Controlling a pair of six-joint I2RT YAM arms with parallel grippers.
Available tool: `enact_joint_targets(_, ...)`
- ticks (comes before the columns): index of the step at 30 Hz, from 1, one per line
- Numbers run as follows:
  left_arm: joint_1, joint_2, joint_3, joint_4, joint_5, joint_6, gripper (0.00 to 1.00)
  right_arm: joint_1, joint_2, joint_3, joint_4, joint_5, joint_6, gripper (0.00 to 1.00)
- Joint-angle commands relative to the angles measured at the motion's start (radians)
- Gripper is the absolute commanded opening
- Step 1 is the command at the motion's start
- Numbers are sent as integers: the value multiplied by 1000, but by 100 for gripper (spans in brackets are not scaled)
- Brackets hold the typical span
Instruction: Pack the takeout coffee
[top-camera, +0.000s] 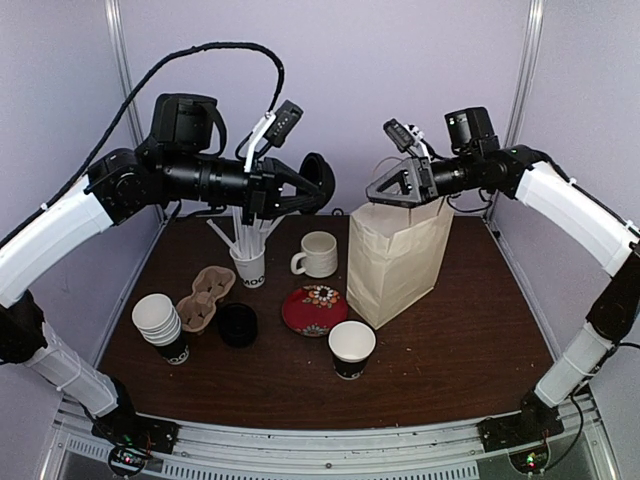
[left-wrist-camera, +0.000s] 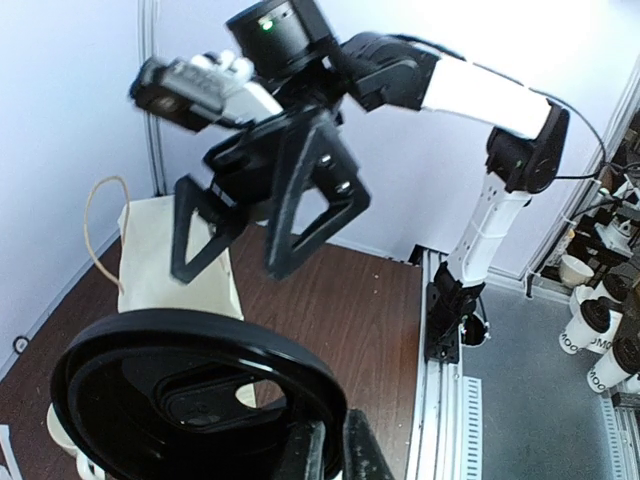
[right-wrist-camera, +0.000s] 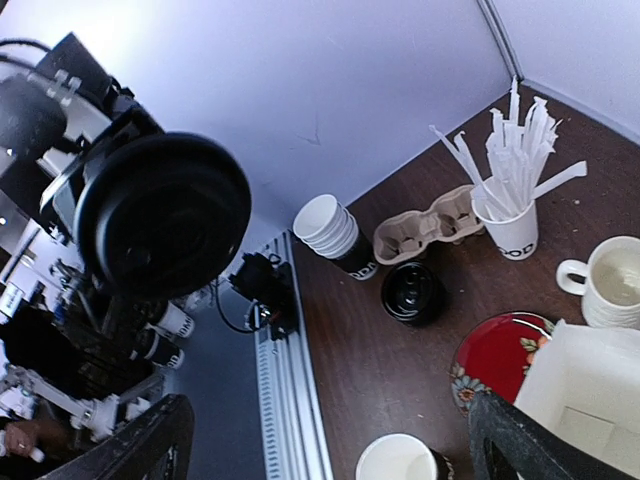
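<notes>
Top view: my left fingers (top-camera: 300, 188) are clenched on the rim of a black lid (top-camera: 321, 180), held high over the back of the bench (top-camera: 480, 340). The disc sits on edge, so its axis runs roughly horizontal, face turned toward the right arm. Right fingers (top-camera: 392, 188) are spread, gripping nothing, hovering just over the mouth of the paper bag (top-camera: 397, 265). An open black paper cup (top-camera: 351, 348) stands upright at front centre, mouth up, axis vertical. It's near the bag's front corner and just beside the red plate (top-camera: 314, 310). No lidded cup on the bench.

Left wrist view: lid fills the bottom of frame, pinched at its lower edge. Right fingers are opposite, apart, w/ the bag behind them. Cup not in view.

Right wrist view: own fingers splayed at both bottom corners. Bag mouth gapes at lower right, cup rim at bottom centre. A spare lid (right-wrist-camera: 413, 293) lies flat on the bench by the cardboard carrier (right-wrist-camera: 430, 225).

My read: cup is well below and fwd of the held lid, so the left arm has to drop and tip the lid flat before capping. Right arm is nearer the bag.
</notes>
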Motion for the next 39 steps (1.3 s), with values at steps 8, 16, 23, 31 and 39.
enact_joint_targets(8,3,-1,8,145,98,-37,3,99,118,-138,1291,-220,1135,99)
enact_joint_targets(16,3,2,4,145,93,-27,3,141,106,-149,1213,-235,1067,100)
enact_joint_targets(23,3,1,4,151,94,-24,3,177,104,-151,1160,-246,1022,99)
enact_joint_targets(31,3,1,-3,159,93,-25,3,190,106,-153,1174,-248,1025,91)
enact_joint_targets(39,3,4,-13,163,92,-28,5,190,100,-162,1198,-252,1033,73)
